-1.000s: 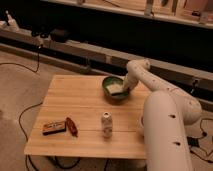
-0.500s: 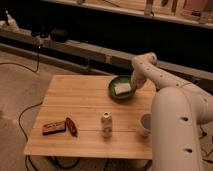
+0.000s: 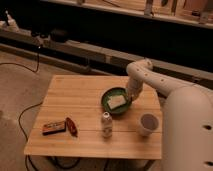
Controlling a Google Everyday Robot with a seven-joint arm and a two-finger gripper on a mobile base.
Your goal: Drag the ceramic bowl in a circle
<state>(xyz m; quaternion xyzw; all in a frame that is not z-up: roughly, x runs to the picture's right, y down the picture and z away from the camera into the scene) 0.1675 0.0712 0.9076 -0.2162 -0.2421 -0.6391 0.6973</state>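
The dark-green ceramic bowl [image 3: 116, 101] is held just above the wooden table [image 3: 75, 97], right of centre, with a pale square piece [image 3: 116, 102] inside. My gripper [image 3: 131, 97] reaches down from the white arm [image 3: 150, 75] at the bowl's right rim, in contact with it. The white cup [image 3: 148, 124] stands in front of the bowl to the right.
A small white bottle [image 3: 106, 124] stands just in front of the bowl. A flat brown box [image 3: 53, 127] and a red packet [image 3: 71, 126] lie at the front left. My white body [image 3: 187, 132] fills the right side. Cables run over the floor at the left.
The bowl and the gripper have moved forward and a little left across the table. The arm has swung back with them, uncovering the white cup.
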